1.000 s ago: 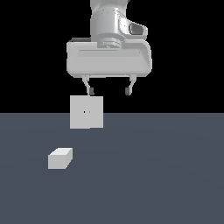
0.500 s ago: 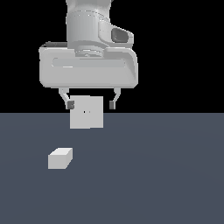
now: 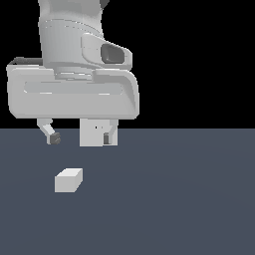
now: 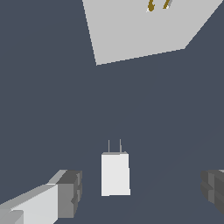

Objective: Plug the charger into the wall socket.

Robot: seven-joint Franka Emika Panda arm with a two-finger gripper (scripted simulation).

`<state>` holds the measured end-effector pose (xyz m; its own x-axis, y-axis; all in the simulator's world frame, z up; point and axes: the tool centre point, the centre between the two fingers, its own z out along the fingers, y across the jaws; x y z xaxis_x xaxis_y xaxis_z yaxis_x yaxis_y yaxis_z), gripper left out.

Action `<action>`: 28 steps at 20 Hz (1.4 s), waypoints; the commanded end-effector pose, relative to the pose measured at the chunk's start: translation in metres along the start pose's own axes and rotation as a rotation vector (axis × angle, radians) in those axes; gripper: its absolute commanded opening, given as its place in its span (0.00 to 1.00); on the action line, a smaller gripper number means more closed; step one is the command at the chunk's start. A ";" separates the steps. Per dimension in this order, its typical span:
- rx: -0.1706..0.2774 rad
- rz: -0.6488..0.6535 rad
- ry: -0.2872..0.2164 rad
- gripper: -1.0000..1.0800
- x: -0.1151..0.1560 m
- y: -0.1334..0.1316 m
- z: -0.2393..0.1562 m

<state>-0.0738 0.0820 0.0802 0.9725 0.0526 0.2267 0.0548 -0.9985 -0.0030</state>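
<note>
The small off-white charger (image 3: 68,180) lies flat, prongs toward the upright square wall socket (image 3: 92,136), apart.

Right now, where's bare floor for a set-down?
Bare floor: exterior view's right of the charger and wall socket, plus the strip nearest the camera. Crowded: between charger and socket, where the open fingers hang.

I see the charger (image 3: 68,180) lying on the floor (image 3: 189,199), in front of the upright wall socket (image 3: 92,138), below my gripper (image 3: 79,138).

no readable text, labels or numbers anywhere
</note>
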 end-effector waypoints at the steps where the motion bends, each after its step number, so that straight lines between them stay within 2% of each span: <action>1: 0.001 -0.004 0.014 0.96 -0.005 -0.006 0.005; 8: 0.000 -0.010 0.035 0.96 -0.011 -0.016 0.015; 16: 0.000 -0.011 0.034 0.96 -0.013 -0.016 0.019; 28: -0.001 -0.010 0.036 0.96 -0.023 -0.016 0.061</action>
<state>-0.0838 0.0978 0.0198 0.9634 0.0627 0.2605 0.0648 -0.9979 0.0004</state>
